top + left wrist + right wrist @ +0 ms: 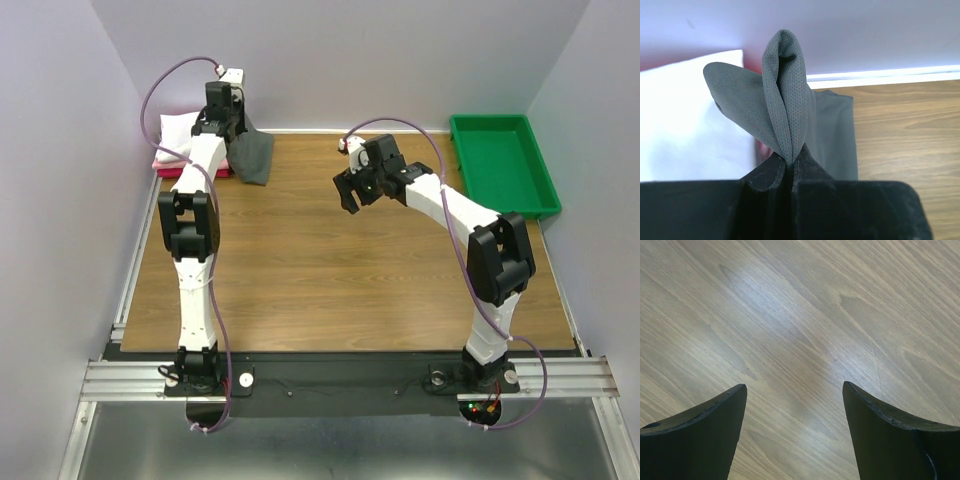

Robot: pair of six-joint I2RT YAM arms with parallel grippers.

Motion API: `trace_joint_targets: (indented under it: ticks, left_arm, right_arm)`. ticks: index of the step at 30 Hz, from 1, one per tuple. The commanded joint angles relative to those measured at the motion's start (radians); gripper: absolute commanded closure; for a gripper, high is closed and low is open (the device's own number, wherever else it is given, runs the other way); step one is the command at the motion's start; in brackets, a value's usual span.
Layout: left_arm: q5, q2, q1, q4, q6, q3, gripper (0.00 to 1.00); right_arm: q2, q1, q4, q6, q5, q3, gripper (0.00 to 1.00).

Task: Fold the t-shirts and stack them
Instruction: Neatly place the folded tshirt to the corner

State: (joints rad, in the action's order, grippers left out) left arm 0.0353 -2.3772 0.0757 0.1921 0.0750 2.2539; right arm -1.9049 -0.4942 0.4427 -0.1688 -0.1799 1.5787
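grey shirt: dark charcoal, fine-dotted knit, bunched into upright fold; far-L corner, lower end on table by stack.
L fingers: pressed together, pinching grey shirt.
R fingers: spread, nothing between, over bare table.
stack: white shirt atop pink shirts, folded.

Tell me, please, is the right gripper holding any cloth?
No: the right gripper is open, with only the table beneath it.
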Motion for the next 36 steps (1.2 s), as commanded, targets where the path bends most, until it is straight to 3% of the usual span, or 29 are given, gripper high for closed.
trace_joint_targets:
  ticks: [1,13,36]
  left_arm:
    - [-0.025,0.019,-0.008,-0.034,0.114,0.084,1.0]
    - [-0.026,0.127,-0.01,-0.071,0.115,0.125,1.0]
    - [-0.008,0.188,-0.007,-0.059,0.12,0.191,1.0]
  right_arm:
    - [0.04,-0.007,-0.027,-0.014,0.005,0.0,0.17]
    - [0.043,-0.007,-0.027,-0.014,-0.01,-0.003,0.17]
    - [0.024,-0.007,-0.027,-0.012,-0.024,0.014,0.17]
